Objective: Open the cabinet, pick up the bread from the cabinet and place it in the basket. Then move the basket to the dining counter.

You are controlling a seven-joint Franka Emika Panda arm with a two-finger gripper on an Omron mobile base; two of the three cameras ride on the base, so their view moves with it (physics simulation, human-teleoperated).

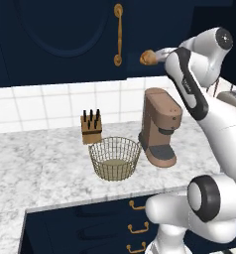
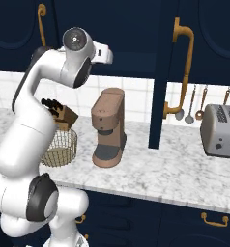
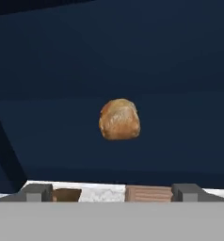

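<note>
Bread [image 3: 119, 119] sits dead ahead of the wide-open pincer [image 3: 112, 192], further back inside the cabinet [image 3: 180, 56], roundish, no long axis.

Brown coffee maker [image 2: 108, 127] standing upright on the marble worktop [image 2: 184, 178], wooden knife block [image 1: 91, 127] back by the white tile wall [image 1: 45, 106] with dark handles poking up. Silver toaster [image 2: 221, 130] way off at the far right end. Couple of utensils [image 2: 190, 104] hanging on the wall beside it. Navy drawers [image 1: 105, 225] with brass pulls underneath.
</note>
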